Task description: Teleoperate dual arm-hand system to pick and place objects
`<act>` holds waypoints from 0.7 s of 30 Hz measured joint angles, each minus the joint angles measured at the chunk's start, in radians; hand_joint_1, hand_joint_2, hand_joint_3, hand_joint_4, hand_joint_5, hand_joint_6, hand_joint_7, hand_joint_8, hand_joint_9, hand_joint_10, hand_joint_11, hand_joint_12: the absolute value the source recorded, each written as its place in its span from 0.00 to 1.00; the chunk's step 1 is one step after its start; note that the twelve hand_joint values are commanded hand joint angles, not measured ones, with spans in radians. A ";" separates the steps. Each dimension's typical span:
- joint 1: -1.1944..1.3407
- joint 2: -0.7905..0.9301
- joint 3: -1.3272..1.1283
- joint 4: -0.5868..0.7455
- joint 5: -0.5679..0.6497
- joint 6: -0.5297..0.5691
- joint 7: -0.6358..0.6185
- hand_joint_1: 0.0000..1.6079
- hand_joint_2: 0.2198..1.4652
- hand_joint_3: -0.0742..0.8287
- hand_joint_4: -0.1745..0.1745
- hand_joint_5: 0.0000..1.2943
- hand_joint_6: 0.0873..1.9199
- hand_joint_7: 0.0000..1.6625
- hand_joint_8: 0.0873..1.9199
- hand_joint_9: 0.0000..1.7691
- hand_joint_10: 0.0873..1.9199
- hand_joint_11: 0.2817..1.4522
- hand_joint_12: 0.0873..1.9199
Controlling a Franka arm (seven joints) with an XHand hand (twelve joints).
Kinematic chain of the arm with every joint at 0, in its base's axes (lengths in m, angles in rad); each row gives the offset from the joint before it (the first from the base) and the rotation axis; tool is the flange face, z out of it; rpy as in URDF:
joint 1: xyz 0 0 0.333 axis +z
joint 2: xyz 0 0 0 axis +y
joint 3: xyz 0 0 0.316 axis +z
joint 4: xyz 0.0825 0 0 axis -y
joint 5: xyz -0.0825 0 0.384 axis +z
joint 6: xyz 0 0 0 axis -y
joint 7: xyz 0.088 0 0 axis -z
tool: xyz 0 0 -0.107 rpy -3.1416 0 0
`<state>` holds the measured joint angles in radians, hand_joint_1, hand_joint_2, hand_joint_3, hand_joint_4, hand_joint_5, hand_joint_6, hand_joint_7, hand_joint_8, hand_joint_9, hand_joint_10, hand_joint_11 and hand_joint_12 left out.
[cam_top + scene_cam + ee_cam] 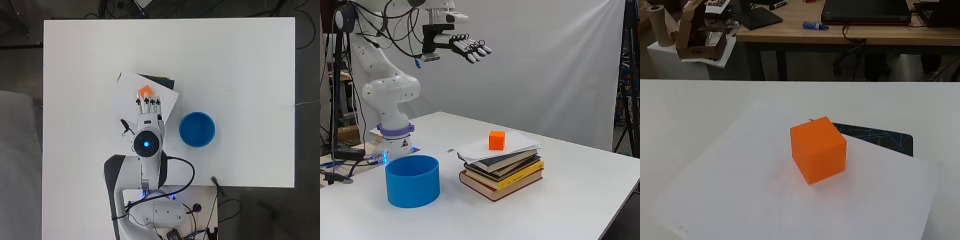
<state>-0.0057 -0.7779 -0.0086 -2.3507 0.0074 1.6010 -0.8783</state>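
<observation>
Approach is the step I'm on: the hand (470, 49), fingers straight and spread, holding nothing, hangs high at upper middle of the side view. The orange cube (497, 140) sits mid-frame on paper (520, 141) topping the books (502, 172). Next I'd descend and close around it, probably bound for the blue bowl (412, 180).

A wooden desk (840, 30) (holding a blue marker (814, 25)) stands behind the white table (690, 105).
</observation>
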 joint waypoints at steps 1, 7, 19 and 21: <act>-0.001 0.002 0.000 0.002 0.000 0.018 0.007 0.02 0.62 0.06 0.75 0.11 0.00 0.13 0.00 0.20 0.00 0.15 0.00; -0.004 0.018 0.008 0.008 -0.040 0.052 0.016 0.03 0.59 0.06 0.79 0.13 0.00 0.15 0.00 0.21 0.00 0.15 0.00; -0.009 0.061 0.019 -0.095 -0.016 0.247 0.086 0.00 0.61 0.09 0.82 0.17 0.00 0.18 0.00 0.24 0.00 0.17 0.00; -0.012 0.082 0.013 -0.102 -0.006 0.284 0.104 0.00 0.61 0.09 0.81 0.18 0.00 0.18 0.00 0.25 0.00 0.17 0.00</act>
<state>-0.0178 -0.6961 0.0042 -2.4531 0.0015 1.8853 -0.7739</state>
